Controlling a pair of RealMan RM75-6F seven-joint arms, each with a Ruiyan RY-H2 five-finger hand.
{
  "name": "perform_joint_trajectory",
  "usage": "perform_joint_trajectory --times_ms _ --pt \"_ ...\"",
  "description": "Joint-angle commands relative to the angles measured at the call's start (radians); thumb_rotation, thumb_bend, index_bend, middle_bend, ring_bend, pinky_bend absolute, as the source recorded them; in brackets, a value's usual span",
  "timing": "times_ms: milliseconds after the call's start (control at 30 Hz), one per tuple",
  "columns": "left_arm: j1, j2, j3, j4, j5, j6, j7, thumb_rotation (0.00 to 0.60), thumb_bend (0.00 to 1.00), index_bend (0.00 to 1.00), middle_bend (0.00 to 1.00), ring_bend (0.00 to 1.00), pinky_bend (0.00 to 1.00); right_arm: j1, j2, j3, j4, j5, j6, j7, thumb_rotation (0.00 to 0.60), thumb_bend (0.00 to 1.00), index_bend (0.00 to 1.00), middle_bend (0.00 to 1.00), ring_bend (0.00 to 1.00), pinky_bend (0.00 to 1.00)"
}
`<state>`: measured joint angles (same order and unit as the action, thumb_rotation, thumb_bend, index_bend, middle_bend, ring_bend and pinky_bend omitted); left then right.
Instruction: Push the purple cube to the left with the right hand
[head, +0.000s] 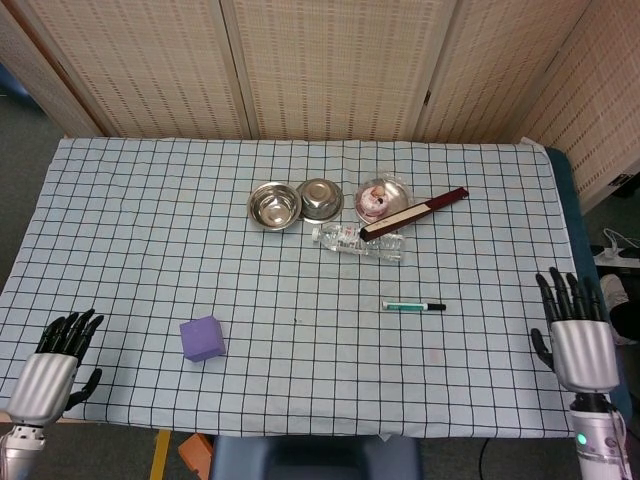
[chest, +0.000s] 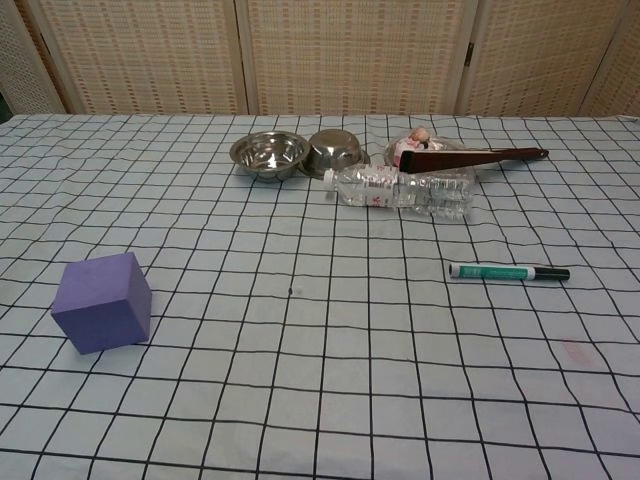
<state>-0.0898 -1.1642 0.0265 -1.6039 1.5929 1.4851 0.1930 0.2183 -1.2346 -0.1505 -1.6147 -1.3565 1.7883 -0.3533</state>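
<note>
The purple cube (head: 202, 338) sits on the checked cloth near the front left, and it also shows at the left of the chest view as the cube (chest: 103, 302). My right hand (head: 576, 341) hovers at the table's right edge, fingers spread, holding nothing, far from the cube. At the front left corner my left hand (head: 50, 371) is open too, its dark fingers apart. Neither hand appears in the chest view.
A green marker (head: 413, 306) lies right of centre. Further back stand two steel bowls (head: 275, 206), a clear plastic bottle (head: 358, 243) on its side, a small dish (head: 379, 197) and a dark red stick (head: 414, 213). A woven screen closes the back.
</note>
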Motion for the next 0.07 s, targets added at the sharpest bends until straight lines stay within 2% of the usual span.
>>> perform_joint_trajectory --times_ms 33,67 --pt "0.002 -0.027 -0.007 0.007 -0.003 0.006 0.043 0.6 0.39 0.0 0.0 0.0 0.08 -0.056 0.045 -0.001 0.047 -0.093 0.008 0.099 0.6 0.27 0.0 0.0 0.0 0.0" --pt "0.002 -0.032 -0.005 0.008 0.003 0.008 0.051 0.6 0.39 0.0 0.0 0.0 0.08 -0.061 0.055 0.002 0.04 -0.094 -0.001 0.108 0.6 0.27 0.0 0.0 0.0 0.0"
